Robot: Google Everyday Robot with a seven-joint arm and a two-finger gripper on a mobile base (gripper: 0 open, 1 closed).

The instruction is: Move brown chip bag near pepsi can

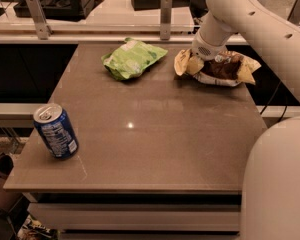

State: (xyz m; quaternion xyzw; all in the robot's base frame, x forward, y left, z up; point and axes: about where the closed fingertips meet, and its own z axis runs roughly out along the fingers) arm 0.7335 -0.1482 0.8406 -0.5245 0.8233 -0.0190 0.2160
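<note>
The brown chip bag [229,68], dark brown in the middle with pale yellow ends, is at the far right of the table [155,149]. Its ends curl upward and it hangs just above the tabletop. My gripper [208,59] comes down on the bag's left half and is shut on it; the white wrist hides most of the fingers. The pepsi can [56,131], blue with a silver top and a white text panel, stands upright near the front left corner, far from the bag.
A light green chip bag [132,58] lies at the far middle of the table, left of the brown bag. A rail with posts [165,9] runs behind the table. My white arm and body [280,184] fill the right side.
</note>
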